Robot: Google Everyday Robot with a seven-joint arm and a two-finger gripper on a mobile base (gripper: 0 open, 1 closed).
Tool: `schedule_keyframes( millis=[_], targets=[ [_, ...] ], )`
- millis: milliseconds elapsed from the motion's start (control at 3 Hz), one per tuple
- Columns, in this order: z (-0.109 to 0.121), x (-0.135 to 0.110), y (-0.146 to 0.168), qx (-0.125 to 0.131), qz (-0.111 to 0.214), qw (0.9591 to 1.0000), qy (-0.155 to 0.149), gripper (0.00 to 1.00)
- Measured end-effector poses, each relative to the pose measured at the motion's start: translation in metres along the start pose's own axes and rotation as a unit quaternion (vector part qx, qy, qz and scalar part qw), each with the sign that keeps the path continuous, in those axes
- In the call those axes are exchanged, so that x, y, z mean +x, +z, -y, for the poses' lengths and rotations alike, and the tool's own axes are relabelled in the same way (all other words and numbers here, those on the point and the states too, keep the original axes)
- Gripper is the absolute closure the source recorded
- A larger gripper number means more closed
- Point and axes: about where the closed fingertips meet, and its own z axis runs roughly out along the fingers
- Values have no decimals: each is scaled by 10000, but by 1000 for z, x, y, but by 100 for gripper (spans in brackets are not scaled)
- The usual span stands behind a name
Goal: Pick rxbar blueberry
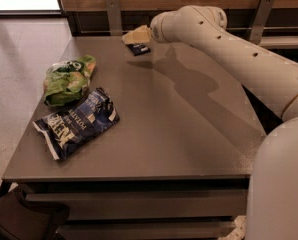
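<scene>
**A:** Rxbar (pixel 138 49), where is it lying?

**B:** It is lying flat on the table (pixel 189 144), close to the far edge and about midway along it. It is showing as a small dark blue rectangle.

**A:** And the gripper (pixel 134 36)?

**B:** It is hanging at the far edge, just beyond the rxbar and slightly over it. It is not touching the wrapper. It is open, though it is showing only as a pale tan wedge pointing left.

**A:** Where is the arm (pixel 229 49) coming from?

**B:** It is reaching in from the near right, running across the right side of the table towards the far edge. It is casting a shadow (pixel 189 81) on the tabletop to the right of the rxbar.

**A:** What else is sitting there?

**B:** A green bag (pixel 68 79) is lying crumpled on the left side. A blue chip bag (pixel 76 123) is lying just nearer than it, touching or almost touching it. Both are resting well apart from the rxbar and the gripper.
</scene>
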Motion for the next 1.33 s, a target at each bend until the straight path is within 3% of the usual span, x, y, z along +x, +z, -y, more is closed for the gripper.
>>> schedule_keyframes(
  millis=[333,1000,1333],
  targets=[
    [-12,19,37,-358,-308,9988,89,0],
    [-25,56,81,-606,-712,9951,329,0],
    [-27,68,88,-539,-864,9941,379,15]
  ],
)
